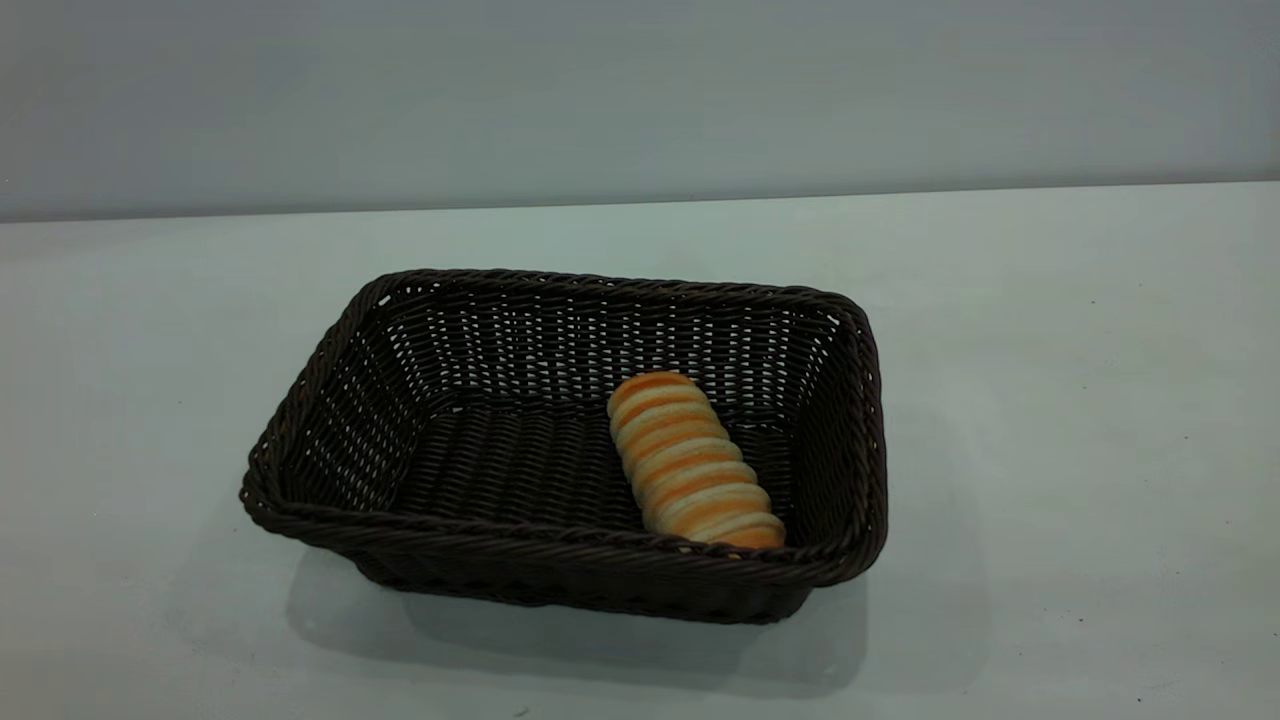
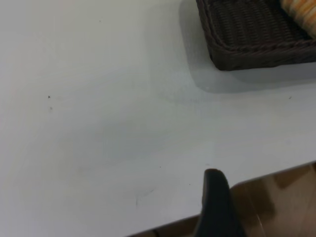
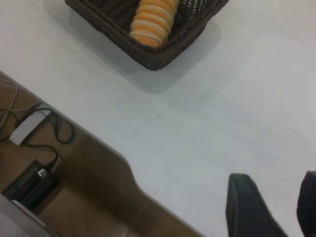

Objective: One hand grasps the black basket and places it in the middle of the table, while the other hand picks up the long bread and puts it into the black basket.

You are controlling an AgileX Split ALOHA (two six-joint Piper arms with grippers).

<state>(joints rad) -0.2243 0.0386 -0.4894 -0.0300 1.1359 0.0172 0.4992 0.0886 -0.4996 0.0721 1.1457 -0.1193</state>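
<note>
Two things sat on your table (image 1: 1050,420): the black basket (image 1: 560,560) near its middle, and the long bread (image 1: 693,463) lying inside it on the woven floor. The loaf lay toward the basket's right half, angled, with its near end close against the front wall.

You had bare white tabletop on every side of the basket, broad on the left and right, and none of its walls came near a table edge. Neither arm appeared in the exterior view.

Your left gripper (image 2: 216,207) hung back over the table's edge, well apart from the basket's corner (image 2: 222,54), with a wide stretch of open surface between them. Only one dark finger (image 2: 216,197) showed there, so I cannot tell you how its jaws stood.

Your right gripper (image 3: 276,207) was likewise drawn back near the table's edge, far from the basket (image 3: 163,52) and the bread (image 3: 152,22). Its two dark fingers (image 3: 247,207) stood apart with a clear gap between them and held nothing. Beyond that edge, cables (image 3: 54,131) lay below.
</note>
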